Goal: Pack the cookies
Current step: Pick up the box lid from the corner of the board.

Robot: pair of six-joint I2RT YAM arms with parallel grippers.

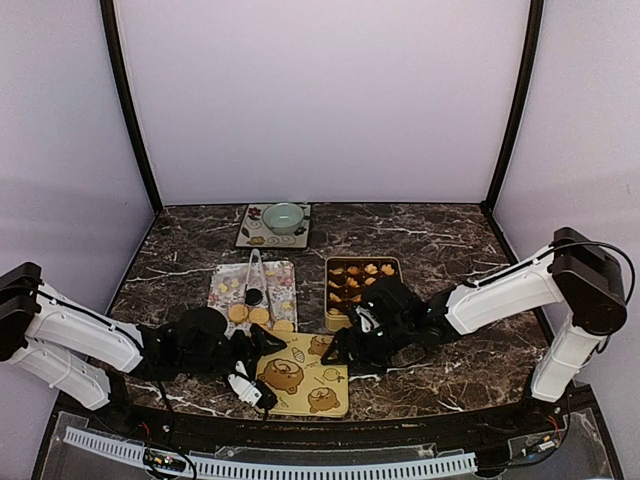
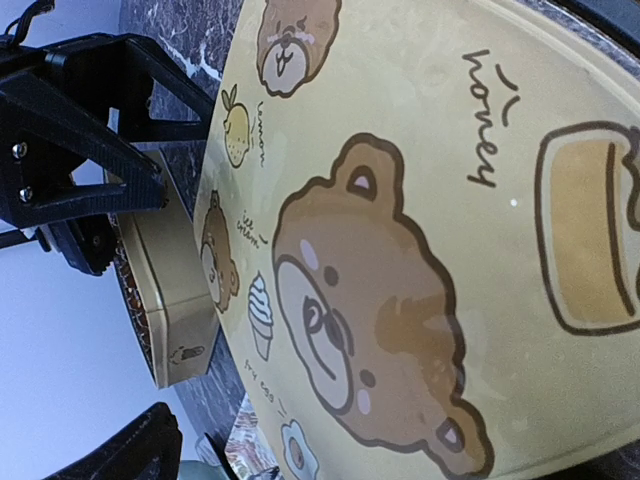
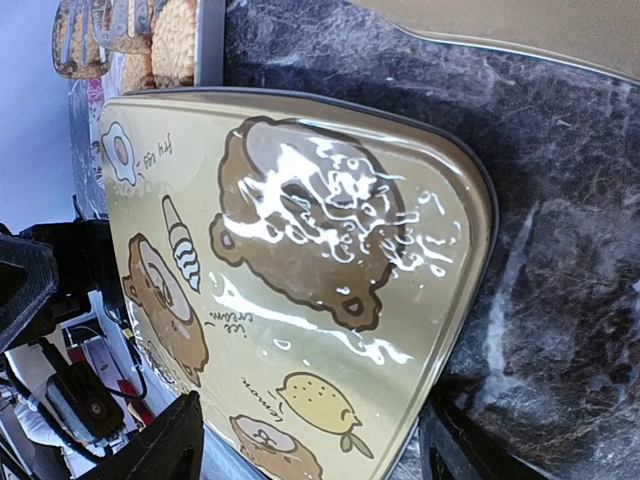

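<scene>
Cookies (image 1: 352, 283) in open tin (image 1: 362, 259), more on floral mat (image 1: 222, 285). Bear lid (image 1: 300, 385) beside both, lettered "honey", "lemon", "ice cream", "fry egg". Right gripper (image 3: 310, 440) fingers apart around lid corner, clamping unclear. Left gripper (image 1: 252, 386) fingers wide apart.

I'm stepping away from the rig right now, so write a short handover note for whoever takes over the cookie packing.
Left gripper: open, low at the left edge of the bear-print lid, holding nothing.
Right gripper: jaws apart at the lid's right corner; whether it grips cannot be told.
Things: the lid lies on the table at the front. The tin behind it is uncovered, with cookies inside. A few loose cookies sit on the patterned mat by the tongs.
Done: some cookies in the tin.
Left: pack the loose cookies, fit the lid.
</scene>
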